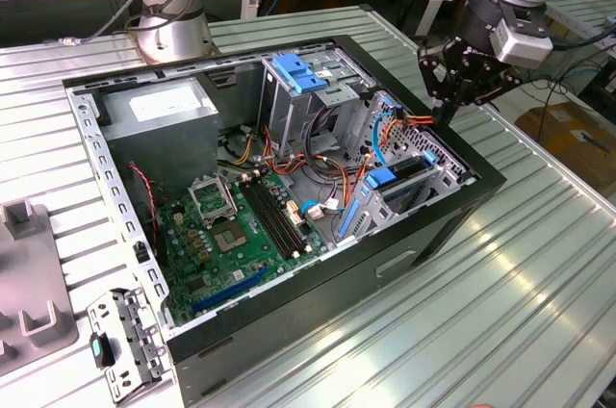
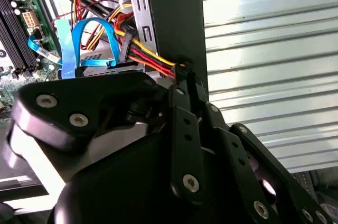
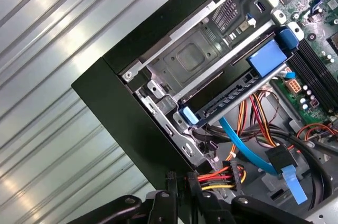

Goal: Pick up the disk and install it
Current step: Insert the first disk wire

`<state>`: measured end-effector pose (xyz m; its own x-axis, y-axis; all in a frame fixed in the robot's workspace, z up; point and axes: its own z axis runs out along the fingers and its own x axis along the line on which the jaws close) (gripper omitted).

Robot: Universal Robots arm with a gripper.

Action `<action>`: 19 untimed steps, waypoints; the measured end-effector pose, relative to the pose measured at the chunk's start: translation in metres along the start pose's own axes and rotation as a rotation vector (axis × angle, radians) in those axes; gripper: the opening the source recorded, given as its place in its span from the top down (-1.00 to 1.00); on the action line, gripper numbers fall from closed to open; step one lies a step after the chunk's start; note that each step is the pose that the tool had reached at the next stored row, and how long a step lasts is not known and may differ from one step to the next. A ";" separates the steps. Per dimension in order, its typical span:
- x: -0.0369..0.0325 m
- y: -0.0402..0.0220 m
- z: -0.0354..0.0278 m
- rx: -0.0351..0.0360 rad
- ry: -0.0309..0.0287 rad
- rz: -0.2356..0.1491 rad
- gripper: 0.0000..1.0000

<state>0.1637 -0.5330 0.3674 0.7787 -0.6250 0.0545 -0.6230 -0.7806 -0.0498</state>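
The disk [image 1: 409, 169], a black drive with blue rails and a blue tab, lies in the metal bay at the corner of the open computer case [image 1: 481, 187] on the exterior view's right. In the first wrist view the disk [image 3: 232, 94] sits level in that bay. My gripper [image 1: 446, 112] hangs over the case wall just beyond the bay. Its fingers are pinched together on the red, orange and yellow wires of the power cable [image 3: 214, 177], close behind its black plug [image 2: 127, 49]. In the second wrist view the gripper [image 2: 182, 71] meets the wires at the case edge.
A blue data cable [image 3: 243, 147] loops past the plug. Inside the case are a motherboard [image 1: 241, 225], a power supply [image 1: 159, 110] and a drive cage with a light-blue bracket [image 1: 300, 71]. A second arm's base [image 1: 173, 33] stands behind. A metal bracket [image 1: 125, 341] lies on the ribbed table [image 1: 520, 273].
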 end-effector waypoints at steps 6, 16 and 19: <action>0.0002 -0.0002 -0.0035 0.0008 -0.0007 -0.006 0.67; -0.0159 0.0128 -0.0052 0.0003 -0.0002 -0.003 0.67; -0.0168 0.0136 -0.0053 -0.0015 0.0013 0.029 0.67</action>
<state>0.1418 -0.5331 0.3711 0.7604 -0.6472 0.0544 -0.6453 -0.7623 -0.0498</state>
